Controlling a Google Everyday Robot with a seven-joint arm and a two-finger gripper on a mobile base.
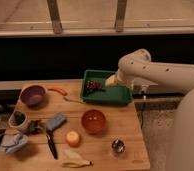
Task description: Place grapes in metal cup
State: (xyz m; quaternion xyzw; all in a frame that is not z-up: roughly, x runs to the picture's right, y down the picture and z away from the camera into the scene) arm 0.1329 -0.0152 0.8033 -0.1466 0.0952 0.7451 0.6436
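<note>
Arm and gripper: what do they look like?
The arm is off-white, with thick rounded tubular links and small dark holes dotting the elbow joint. A thin dark cable hangs below the wrist. The gripper, over the right end of the green tray, looks pale yellowish.

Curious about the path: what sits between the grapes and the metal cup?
In the camera view, the front wall of the green tray, then table beside the orange bowl, separate grapes from metal cup. The gripper hangs over the tray beside the grapes.
</note>
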